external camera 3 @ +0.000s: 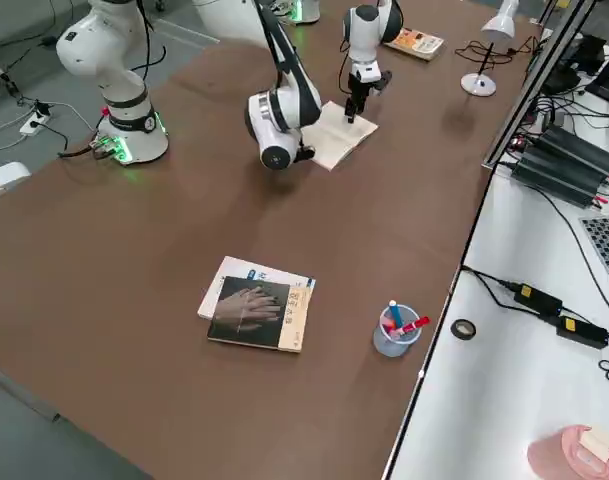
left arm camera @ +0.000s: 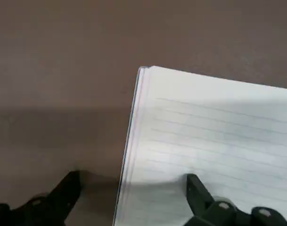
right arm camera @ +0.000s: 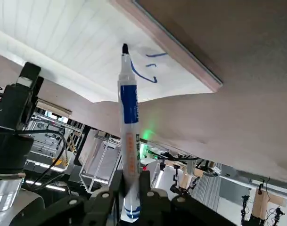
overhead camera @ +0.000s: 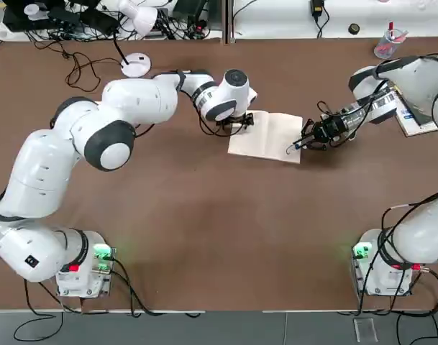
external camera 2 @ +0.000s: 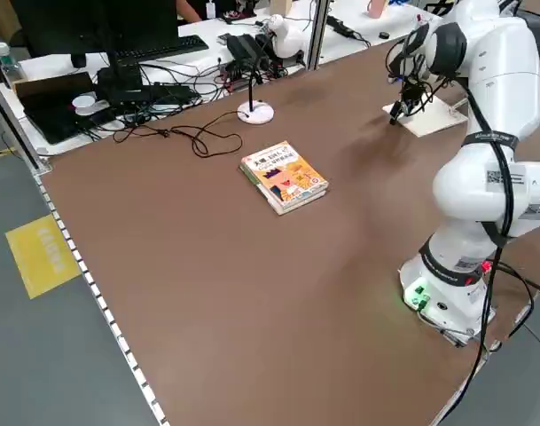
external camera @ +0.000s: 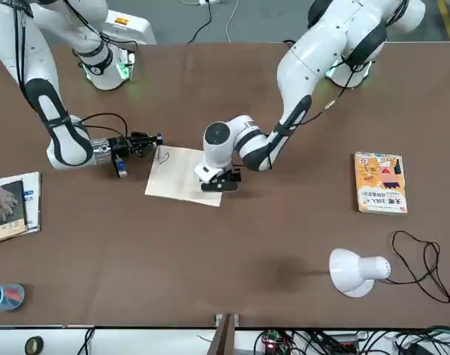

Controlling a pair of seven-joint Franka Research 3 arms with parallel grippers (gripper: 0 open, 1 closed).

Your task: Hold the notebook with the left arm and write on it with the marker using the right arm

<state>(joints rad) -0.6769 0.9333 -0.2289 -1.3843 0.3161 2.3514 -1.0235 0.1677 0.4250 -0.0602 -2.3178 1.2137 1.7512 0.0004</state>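
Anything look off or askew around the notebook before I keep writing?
Nothing stands out. The notebook lies flat, skewed slightly to the table edges, with the left hand open astride its edge. The right hand is shut on the marker, tip at the corner scribble. No spill or damage shows.

No readable text anywhere, print on the orange-yellow book's [external camera: 380, 183] cover too small, marker [right arm camera: 129, 141] lettering illegible
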